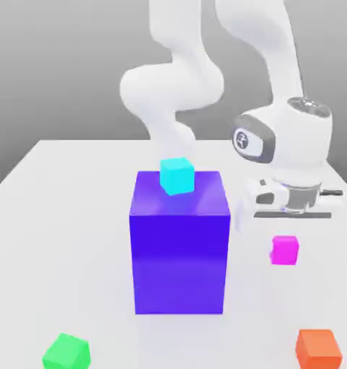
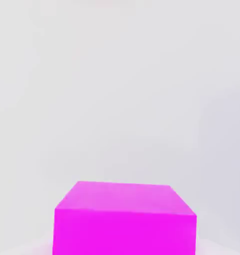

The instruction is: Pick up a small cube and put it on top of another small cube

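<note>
The pink cube (image 1: 284, 249) is seen on the white table (image 1: 61, 216), on the exterior view's right, about midway between the near and far edges. Being a cube, it has no long axis. It stands square and untilted, with one flat face turned to the exterior camera and its top face level. In the hand view the pink cube (image 2: 125, 219) is seen from above and to one side, so that its top and one side face are shown, with bare white table beyond it. Its faces are plain, and no label or writing is carried on them.

The gripper (image 1: 290, 215) is held directly above the pink cube and points straight down. Whether it is open, closed or gripping the cube cannot be told. A small round emblem (image 1: 242, 140) is borne on the grey side of the wrist, but it cannot be read.

To the left of the pink cube, apart from it, a big blue block (image 1: 180, 245) stands upright on the table. A cyan cube (image 1: 177, 176) is set on the block's top, towards its far edge. A green cube (image 1: 65, 352) lies at the near left, slightly turned, and an orange cube (image 1: 318, 348) lies at the near right, well apart from the pink cube. The white arm (image 1: 176, 86) rises behind the block, from the table's far side.
</note>
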